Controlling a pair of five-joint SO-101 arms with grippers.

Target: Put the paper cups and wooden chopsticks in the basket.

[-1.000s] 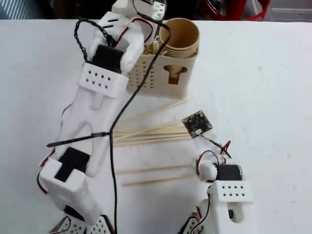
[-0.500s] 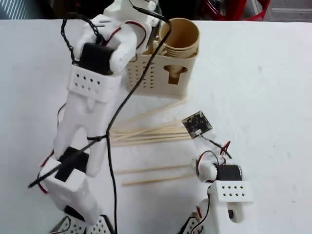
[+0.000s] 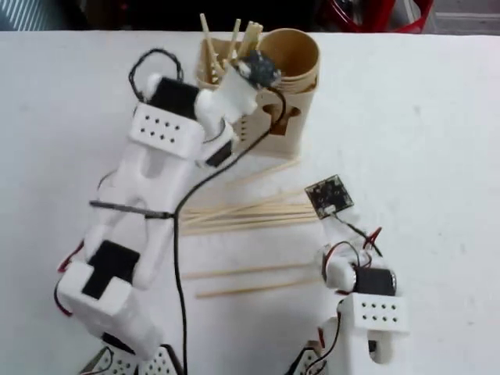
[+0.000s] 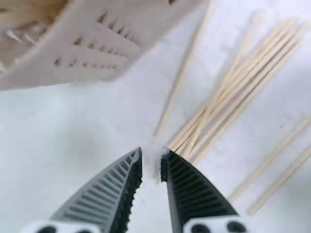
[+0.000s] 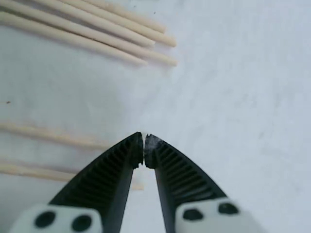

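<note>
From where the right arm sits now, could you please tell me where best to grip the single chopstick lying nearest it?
Take the nearest chopstick around its middle, from straight above, right gripper opened across its length. It lies flat on the table, apart from its neighbour, so a finger likely fits each side.

White arms (image 3: 148, 176); black motors (image 3: 173, 98); black cables (image 3: 181, 266), red wires (image 3: 373, 234).

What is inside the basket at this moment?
Stacked paper cups fill one compartment of the basket; several chopsticks stand in the other, ends sticking out. The left arm covers part of the basket, so its lower inside cannot be seen.
</note>
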